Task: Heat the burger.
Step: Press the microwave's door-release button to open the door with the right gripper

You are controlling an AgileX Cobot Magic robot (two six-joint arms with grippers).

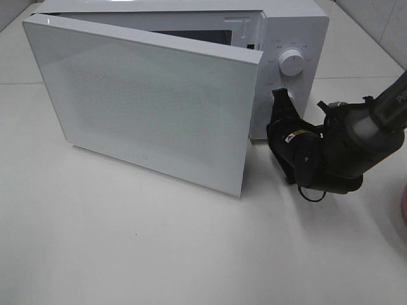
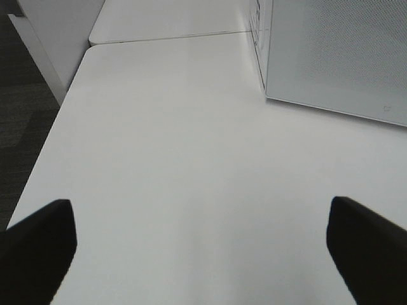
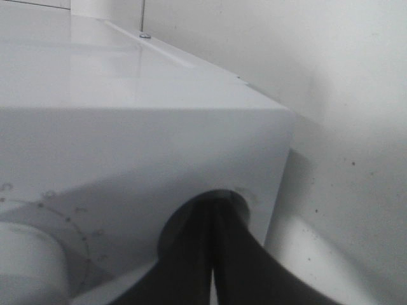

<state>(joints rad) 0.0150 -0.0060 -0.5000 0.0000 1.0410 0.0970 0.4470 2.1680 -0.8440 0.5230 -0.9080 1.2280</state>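
White microwave: stands at the top of the high view, reaching from the upper left to the upper right of the frame, on a pale table.
Door: swung open towards the camera, a large white panel with a fine dotted field, filling the upper left and centre of the frame; its lower corner comes down near the middle.
Inside: mostly hidden behind the open door; only a dark strip shows above the door's top edge.
Knob: round and white, on the control panel at the upper right, with small marks around it.
Right gripper: black, right of centre, its tip against the control panel just below the knob. The right wrist view shows the two fingers pressed together with nothing between them, tips at the panel.
Left gripper: outside the high view. Its own camera shows the two dark fingers spread wide over bare table, holding nothing, with the door's corner ahead.
Burger: not visible in any of the three views.
Pink rim: a thin sliver at the right edge of the frame; too little shows to tell more.
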